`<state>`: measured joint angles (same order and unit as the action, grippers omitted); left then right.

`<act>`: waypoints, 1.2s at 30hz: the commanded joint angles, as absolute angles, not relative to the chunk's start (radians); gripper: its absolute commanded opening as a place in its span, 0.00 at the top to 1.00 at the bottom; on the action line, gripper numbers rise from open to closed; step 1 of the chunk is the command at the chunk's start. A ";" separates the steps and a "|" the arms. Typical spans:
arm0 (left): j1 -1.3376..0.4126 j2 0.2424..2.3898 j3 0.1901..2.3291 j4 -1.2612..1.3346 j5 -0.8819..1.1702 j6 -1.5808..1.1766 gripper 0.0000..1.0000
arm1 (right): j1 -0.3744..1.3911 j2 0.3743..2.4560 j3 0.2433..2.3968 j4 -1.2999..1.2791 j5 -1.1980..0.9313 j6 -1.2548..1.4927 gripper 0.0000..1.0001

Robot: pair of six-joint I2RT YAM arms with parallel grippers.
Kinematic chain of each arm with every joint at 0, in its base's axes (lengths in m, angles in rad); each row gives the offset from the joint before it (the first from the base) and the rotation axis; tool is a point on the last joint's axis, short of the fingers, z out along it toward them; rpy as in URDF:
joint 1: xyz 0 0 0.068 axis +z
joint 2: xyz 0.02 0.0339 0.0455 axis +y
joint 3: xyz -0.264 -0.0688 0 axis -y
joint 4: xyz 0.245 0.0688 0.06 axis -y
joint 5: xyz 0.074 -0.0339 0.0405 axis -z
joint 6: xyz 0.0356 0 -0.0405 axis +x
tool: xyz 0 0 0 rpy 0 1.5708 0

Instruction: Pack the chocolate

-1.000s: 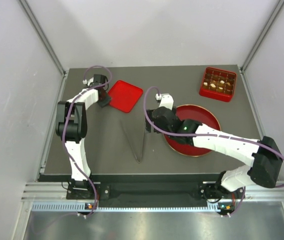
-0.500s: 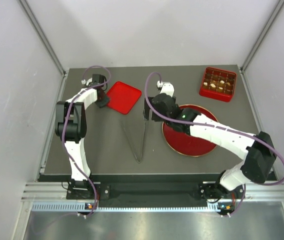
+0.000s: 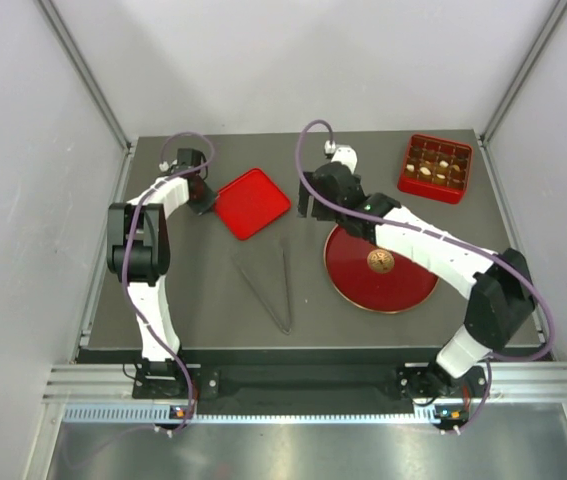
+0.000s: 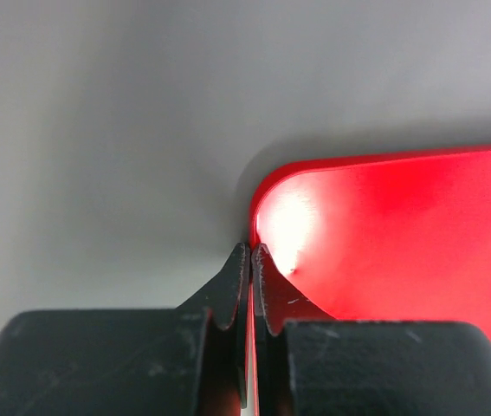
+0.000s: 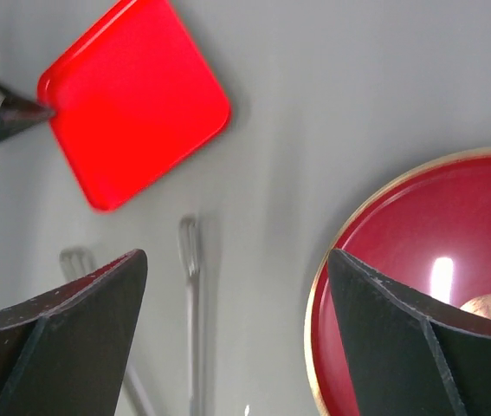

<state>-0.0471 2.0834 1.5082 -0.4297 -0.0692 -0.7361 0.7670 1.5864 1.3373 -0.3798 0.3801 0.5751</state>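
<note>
The chocolate [image 3: 434,166], several tiny cream, tan and brown pieces, sits in the compartments of a red box [image 3: 460,190] at the back right. My left gripper [image 3: 203,197] is shut on the corner of a flat red square lid [image 3: 254,203], and its jaws pinch the lid's rim [image 4: 254,227] in the left wrist view [image 4: 251,251]. My right gripper [image 3: 307,206] is open and empty [image 5: 236,260], and hovers between the lid [image 5: 137,100] and the round red plate [image 5: 384,234].
The red plate [image 3: 403,285] with a gold-brown emblem [image 3: 379,262] lies right of centre. Thin grey metal tongs [image 3: 284,290] lie in a V on the dark table, also in the right wrist view [image 5: 191,286]. Grey walls enclose the table.
My right arm has swung back and away from the plate, uncovering its emblem. My left gripper has turned and shifted the red lid slightly to the right.
</note>
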 commanded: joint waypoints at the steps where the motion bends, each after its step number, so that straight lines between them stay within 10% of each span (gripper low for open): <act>1: -0.043 1.984 1.509 -0.341 0.044 -0.785 1.00 | 0.713 1.611 1.457 -0.325 0.347 0.526 0.16; 9: -0.041 1.901 1.474 -0.247 0.145 -0.816 1.00 | 0.644 1.628 1.479 -0.279 0.238 0.479 0.17; 16: -0.043 1.783 1.370 -0.140 0.348 -0.798 1.00 | 0.419 1.640 1.509 -0.216 -0.283 0.442 0.19; 36: -0.144 1.565 1.121 0.021 0.500 -0.686 1.00 | 0.426 1.536 1.471 -0.377 -0.459 0.304 0.14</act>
